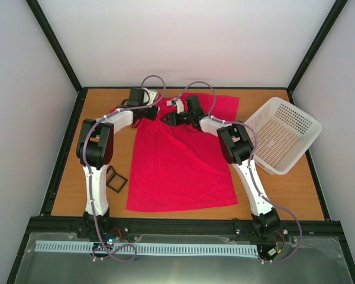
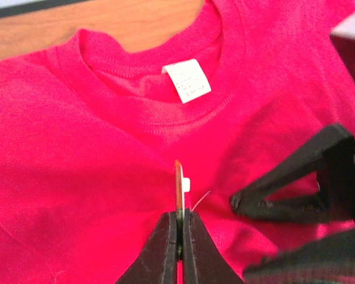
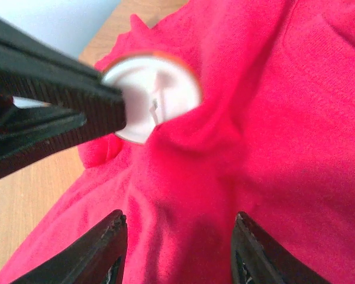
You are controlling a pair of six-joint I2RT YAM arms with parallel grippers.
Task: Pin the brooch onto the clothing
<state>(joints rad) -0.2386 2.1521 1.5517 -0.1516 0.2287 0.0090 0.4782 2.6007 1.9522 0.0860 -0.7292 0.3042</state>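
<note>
Pressing together at the bottom of the left wrist view, the two black fingers (image 2: 163,248) of the left end effector (image 2: 178,220) are pinching the brooch (image 2: 178,183). It is standing on edge between their tips, its thin orange-brown rim facing the camera. It is sitting against the chest of the red T-shirt (image 1: 177,160), a little below the neckline, where a white label (image 2: 187,80) is showing inside the collar.

Seen from the right wrist, the brooch is showing its pale white back with a small fastening at the middle, and a fold of red cloth is covering its lower right edge. The right end effector (image 3: 178,222) is hovering over that bunched cloth with its fingers partly open, gripping nothing. In the left wrist view its tip is sitting just beside the brooch, on the right.

From above, both arms are holding their tips over the shirt's collar at the far end of the table (image 1: 284,189). The T-shirt is lying with its hem toward the arm bases. A small black frame-like case (image 1: 116,180) is resting near the left arm, and a white perforated basket (image 1: 282,133) is sitting to the right of the shirt.
</note>
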